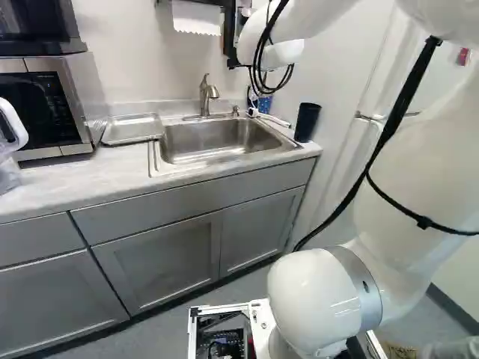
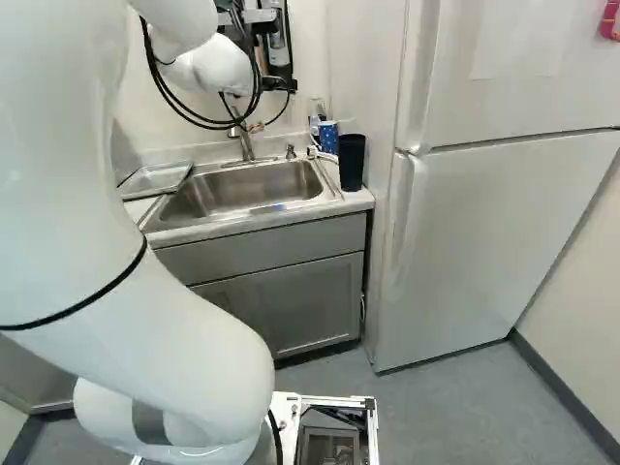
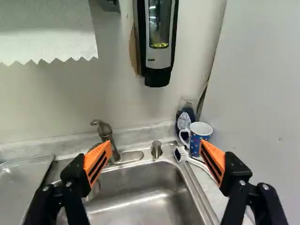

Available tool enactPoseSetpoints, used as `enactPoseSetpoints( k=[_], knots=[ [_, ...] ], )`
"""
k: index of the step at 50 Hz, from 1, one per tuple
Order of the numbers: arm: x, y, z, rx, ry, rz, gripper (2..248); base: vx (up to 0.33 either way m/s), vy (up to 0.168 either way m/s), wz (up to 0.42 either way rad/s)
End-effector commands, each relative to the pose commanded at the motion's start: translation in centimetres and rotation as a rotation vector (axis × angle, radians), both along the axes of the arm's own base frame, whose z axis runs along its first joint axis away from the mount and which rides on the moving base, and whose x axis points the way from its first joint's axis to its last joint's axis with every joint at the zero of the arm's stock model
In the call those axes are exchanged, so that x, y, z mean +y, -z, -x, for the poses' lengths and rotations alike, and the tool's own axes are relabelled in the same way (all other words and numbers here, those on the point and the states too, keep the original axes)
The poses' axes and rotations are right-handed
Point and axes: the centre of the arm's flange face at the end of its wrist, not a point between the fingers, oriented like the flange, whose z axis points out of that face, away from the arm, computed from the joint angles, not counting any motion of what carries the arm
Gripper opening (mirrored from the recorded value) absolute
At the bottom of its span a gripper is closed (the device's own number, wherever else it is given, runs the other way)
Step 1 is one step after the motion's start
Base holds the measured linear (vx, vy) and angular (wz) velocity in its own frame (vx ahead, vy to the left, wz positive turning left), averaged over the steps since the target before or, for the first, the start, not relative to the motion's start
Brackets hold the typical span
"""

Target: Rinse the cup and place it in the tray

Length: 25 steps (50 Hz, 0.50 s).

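The hand [image 2: 257,126] is wide open and empty, the cup [image 3: 202,129] upright, its handle [image 3: 181,135] pointing towards the tap [image 3: 106,132].

A kitchen area: a steel sink [image 1: 213,140] with a curved faucet [image 3: 107,133] is set into a pale worktop [image 1: 75,182] above grey cabinets [image 1: 157,258]. A microwave [image 1: 56,108] stands at the left of the left base view; a white refrigerator [image 2: 484,252] fills the right base view's right side. Paper towel [image 3: 47,33] and a soap dispenser [image 3: 160,58] hang above.
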Motion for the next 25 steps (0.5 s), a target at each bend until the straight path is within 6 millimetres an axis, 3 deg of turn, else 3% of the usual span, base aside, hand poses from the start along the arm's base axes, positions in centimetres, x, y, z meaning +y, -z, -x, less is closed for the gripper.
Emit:
enactPoseSetpoints(
  k=[25],
  knots=[
    [3.7, 0.3, -3.1, 0.019, -0.062, 0.002, 247, 0.000, 0.000, 0.000]
  ],
)
